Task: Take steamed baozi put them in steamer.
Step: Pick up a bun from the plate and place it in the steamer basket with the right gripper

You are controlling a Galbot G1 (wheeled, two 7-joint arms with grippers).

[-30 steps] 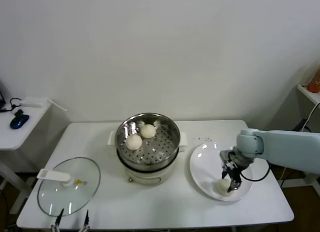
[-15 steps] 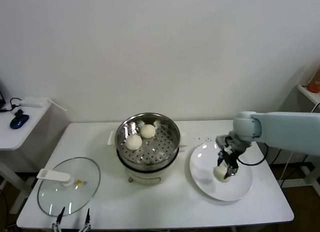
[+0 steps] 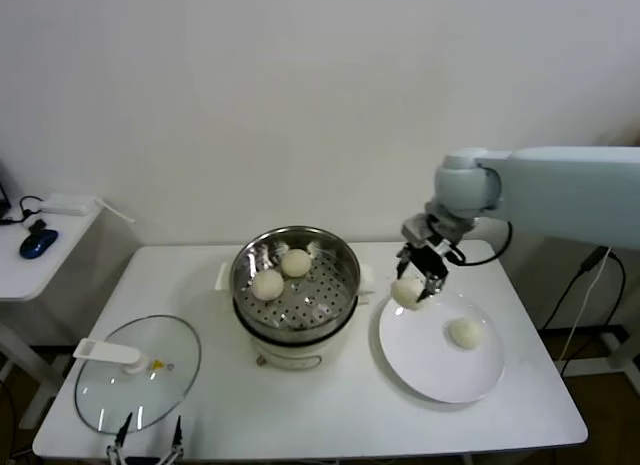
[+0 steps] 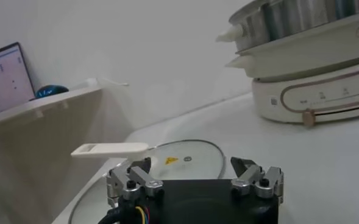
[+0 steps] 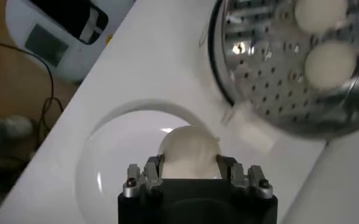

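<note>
1. Since the earlier frame, the right hand [image 3: 417, 285] has risen off the white plate [image 3: 430, 370] and travelled toward the steamer [image 3: 296, 285], carrying one steamed baozi [image 3: 405, 291] with it.
2. Right hand: clenched on that bun, held in the air above the plate's edge nearest the steamer; the wrist view shows the bun [image 5: 189, 152] pinched between both fingers [image 5: 144, 176].
3. A second baozi [image 3: 465, 332] lies on the plate, well apart from the hand.
4. Two more buns [image 3: 268, 283] [image 3: 296, 262] sit touching on the perforated floor of the steamer, toward its far left side.
5. Left hand [image 4: 194, 182]: released, fingers spread, low over the bench [image 3: 220, 405] just beside the glass lid [image 3: 138, 370], whose white handle [image 4: 109, 149] points left.
</note>
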